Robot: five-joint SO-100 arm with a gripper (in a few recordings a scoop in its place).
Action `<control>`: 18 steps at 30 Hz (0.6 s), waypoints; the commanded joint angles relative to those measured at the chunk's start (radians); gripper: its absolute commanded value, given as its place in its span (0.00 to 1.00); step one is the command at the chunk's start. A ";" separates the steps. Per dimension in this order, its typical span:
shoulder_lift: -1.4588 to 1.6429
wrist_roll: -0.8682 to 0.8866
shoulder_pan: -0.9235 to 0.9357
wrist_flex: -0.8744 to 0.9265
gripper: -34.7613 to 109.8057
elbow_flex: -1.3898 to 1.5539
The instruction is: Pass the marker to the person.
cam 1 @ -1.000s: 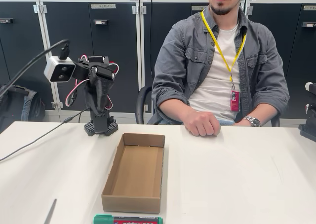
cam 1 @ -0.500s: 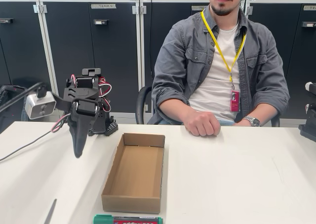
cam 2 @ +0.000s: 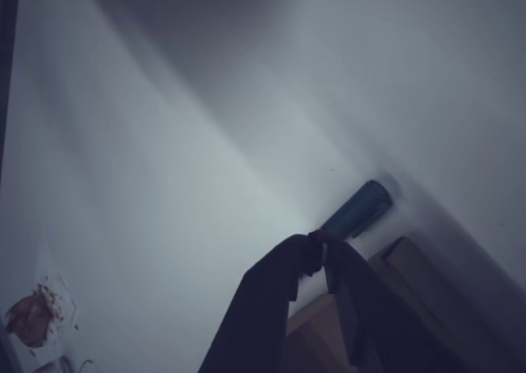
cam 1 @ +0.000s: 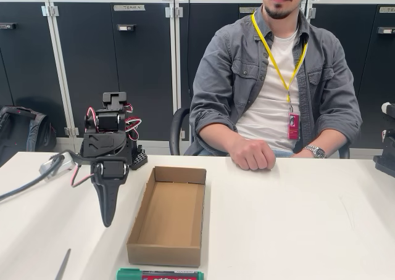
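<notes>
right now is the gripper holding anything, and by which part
Nothing is held. The gripper hangs shut above the table, and the marker lies untouched at the near edge.

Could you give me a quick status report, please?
Hand shut, empty, above the table left of cardboard box. Marker untouched at near edge. Box stands between marker and person.

- The black robot arm has swung forward and lowered.
- Its gripper (cam 1: 107, 221) now hangs left of the cardboard box (cam 1: 168, 215), nearer the marker (cam 1: 159, 274).
</notes>
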 commanded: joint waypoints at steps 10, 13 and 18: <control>0.008 -0.135 -0.063 -0.040 0.21 0.012; -0.009 -0.158 -0.054 -0.120 0.21 0.015; -0.066 -0.163 -0.032 -0.244 0.21 0.000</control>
